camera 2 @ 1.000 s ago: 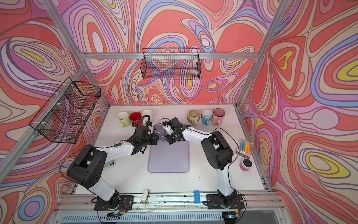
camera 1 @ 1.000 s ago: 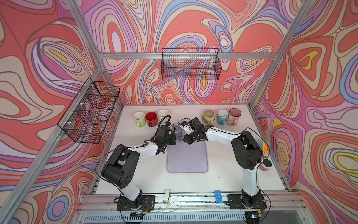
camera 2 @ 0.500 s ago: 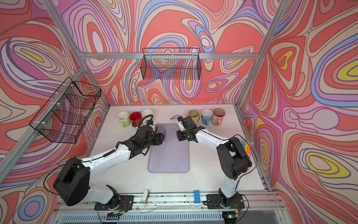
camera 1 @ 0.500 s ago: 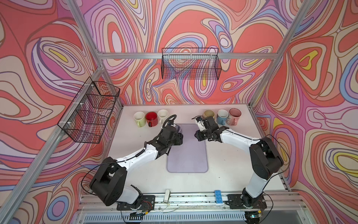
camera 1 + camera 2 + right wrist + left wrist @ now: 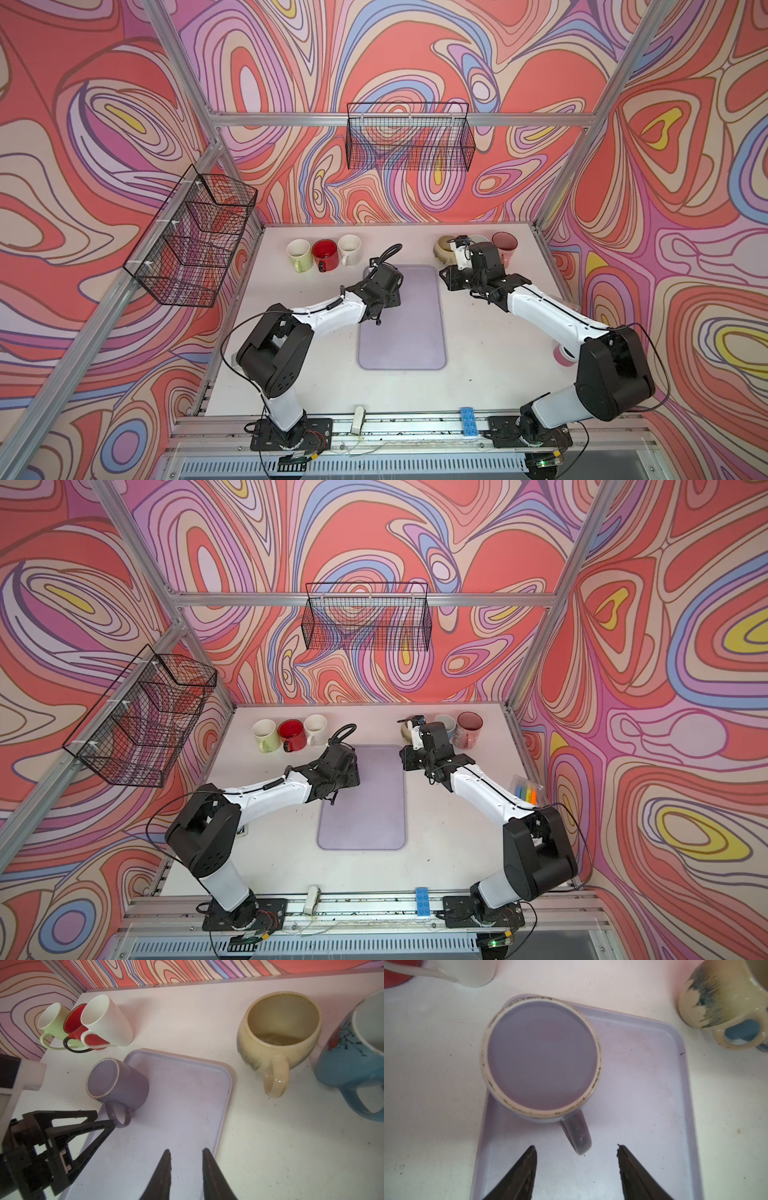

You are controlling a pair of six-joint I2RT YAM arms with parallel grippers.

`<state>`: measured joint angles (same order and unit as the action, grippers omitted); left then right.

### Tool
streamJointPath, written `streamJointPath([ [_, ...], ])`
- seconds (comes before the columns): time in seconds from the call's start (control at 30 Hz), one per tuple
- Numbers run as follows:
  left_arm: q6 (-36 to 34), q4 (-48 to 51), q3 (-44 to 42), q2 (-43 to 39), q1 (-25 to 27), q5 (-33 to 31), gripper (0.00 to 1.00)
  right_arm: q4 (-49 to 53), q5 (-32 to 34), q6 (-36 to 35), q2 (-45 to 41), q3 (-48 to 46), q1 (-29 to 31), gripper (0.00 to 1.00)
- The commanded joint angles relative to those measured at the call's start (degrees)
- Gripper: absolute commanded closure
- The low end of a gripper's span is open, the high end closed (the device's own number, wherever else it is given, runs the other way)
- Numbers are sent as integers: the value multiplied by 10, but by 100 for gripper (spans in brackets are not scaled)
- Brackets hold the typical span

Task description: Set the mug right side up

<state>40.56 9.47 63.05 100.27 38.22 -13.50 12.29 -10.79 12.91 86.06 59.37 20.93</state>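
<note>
A lavender mug [image 5: 542, 1053] stands upside down, base up, on the far left corner of the lavender tray [image 5: 643, 1105]. Its handle points toward my left gripper [image 5: 576, 1146]. That gripper is open; its fingertips flank the handle's end without touching it. In the right wrist view the mug [image 5: 120, 1082] and the left gripper [image 5: 105, 1119] show at the tray's [image 5: 176, 1105] corner. My right gripper [image 5: 186, 1150] hovers over the tray's right edge, jaws a narrow gap apart and empty. In both top views the left wrist [image 5: 384, 276] hides the mug.
Green [image 5: 298, 251], red [image 5: 325, 253] and white [image 5: 349, 248] mugs stand upright at the back left. Beige [image 5: 280, 1028], blue [image 5: 353, 1059] and pink [image 5: 504, 245] mugs stand at the back right. Wire baskets [image 5: 409, 137] hang on the walls.
My left gripper has opened, let go of the mug and drawn back a little. My right gripper has pulled away from the mug to the tray's right side.
</note>
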Motion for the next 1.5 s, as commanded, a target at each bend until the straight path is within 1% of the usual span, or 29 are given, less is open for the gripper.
streamJointPath([
  [0.0,0,22,23,20,-1,-45,36,-19,-19,7,-11,-15,-5,73],
  [0.13,-8,19,39,44,-6,-48,38,-28,-29,10,-7,-20,-6,73],
  [0.23,-10,-5,33,58,-7,-60,40,-35,-32,14,-5,-22,-7,73],
  [0.43,-15,-13,39,77,-10,-74,46,-46,-33,22,-3,-29,-7,74],
  [0.57,-15,-16,26,75,-17,-77,55,-49,-32,23,-1,-31,-8,74],
  [0.7,-23,-17,6,55,-17,-76,63,-49,-31,25,1,-33,-9,74],
  [0.83,-45,-12,-2,42,-18,-80,64,-53,-36,29,9,-31,-9,74],
  [0.9,-55,-11,-1,40,-19,-80,60,-55,-38,31,14,-30,-9,74],
  [0.97,-62,-8,3,39,-21,-80,59,-57,-40,33,16,-30,-9,74],
  [1.13,-75,-5,15,38,-22,-78,59,-55,-39,34,18,-29,-10,74],
  [1.23,-81,-4,20,43,-23,-76,63,-55,-38,36,20,-30,-9,75],
  [1.37,-80,-5,22,44,-23,-67,73,-56,-41,38,23,-32,-9,75],
  [1.47,-80,-2,23,42,-23,-64,77,-57,-41,39,26,-32,-10,75],
])
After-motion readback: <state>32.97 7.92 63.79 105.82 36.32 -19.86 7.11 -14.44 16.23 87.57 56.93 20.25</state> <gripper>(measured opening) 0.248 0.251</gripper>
